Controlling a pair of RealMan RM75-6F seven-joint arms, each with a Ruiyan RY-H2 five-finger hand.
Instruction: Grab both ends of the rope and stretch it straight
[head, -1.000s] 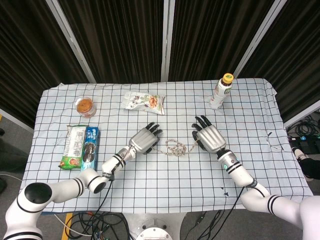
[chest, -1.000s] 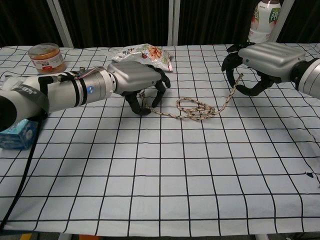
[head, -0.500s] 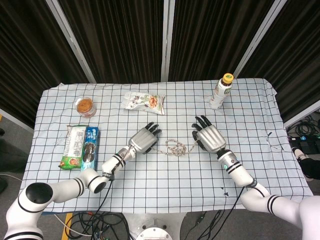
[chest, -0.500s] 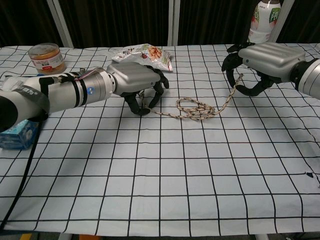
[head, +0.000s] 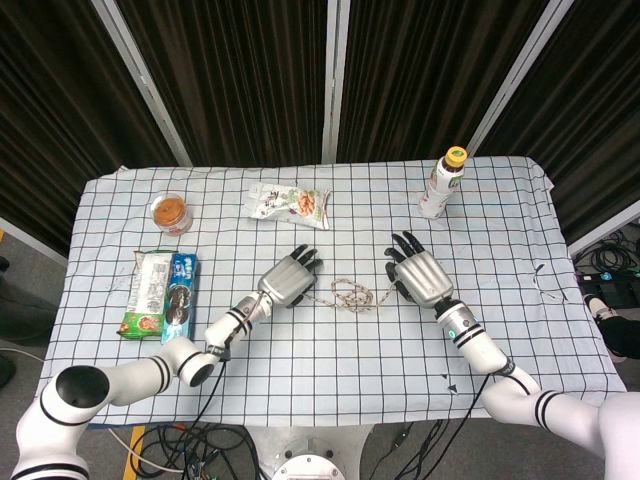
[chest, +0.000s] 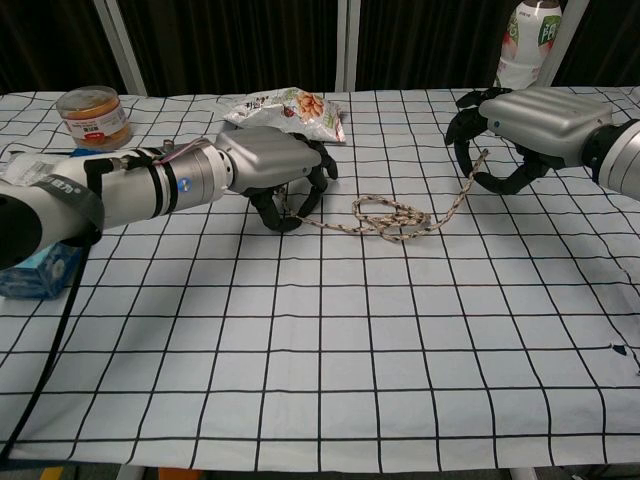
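Right robot hand (chest: 520, 125) stayed still over the checkered tablecloth (chest: 330, 340); black curtains (head: 240, 70).

A robot test setup in a lab or studio is indicated. The counter (head: 500, 230) is covered with a white cloth printed with a black grid, and it is enclosed at 12 o'clock by black curtains (head: 230, 80) hung between pale metal poles (head: 335, 80). Loose cables (head: 190, 455) are seen on the grey floor at 6 o'clock, and more cables (head: 610, 262) are piled at 3 o'clock.
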